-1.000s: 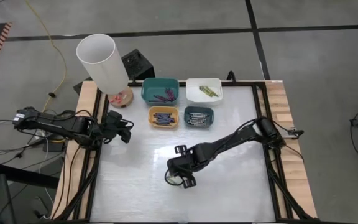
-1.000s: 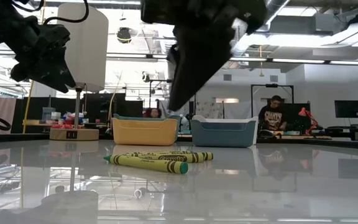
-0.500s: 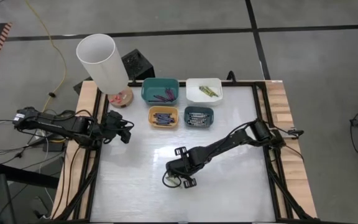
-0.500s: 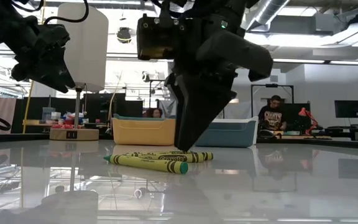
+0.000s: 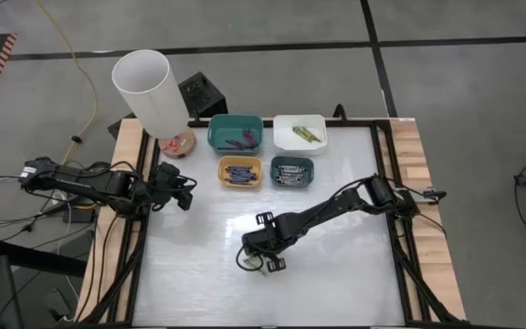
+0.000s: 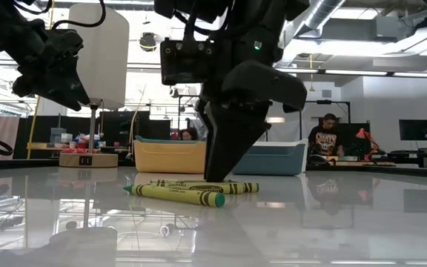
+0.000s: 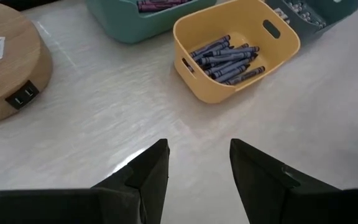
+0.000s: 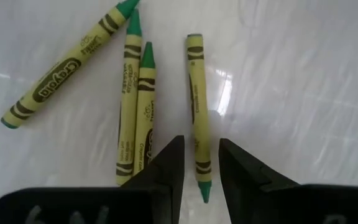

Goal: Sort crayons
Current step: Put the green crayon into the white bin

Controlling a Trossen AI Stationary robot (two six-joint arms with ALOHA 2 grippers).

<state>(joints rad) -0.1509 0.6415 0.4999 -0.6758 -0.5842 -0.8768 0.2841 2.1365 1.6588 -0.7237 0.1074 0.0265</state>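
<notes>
right gripper [image 8: 197, 165] open, astride rightmost yellow-green crayon [image 8: 196, 106] | crayon's long axis runs between fingers, away from wrist | left gripper [image 7: 197, 168] open, well apart, by yellow bin [image 7: 235, 53]

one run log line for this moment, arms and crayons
right gripper: open, astride one yellow-green crayon | loose crayons on table: four | left gripper: open, idle near yellow bin

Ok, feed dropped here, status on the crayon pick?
Right gripper open, straddling one yellow-green crayon. Three more loose crayons beside it. Left gripper open, waiting near yellow bin. Nothing blocking.
</notes>
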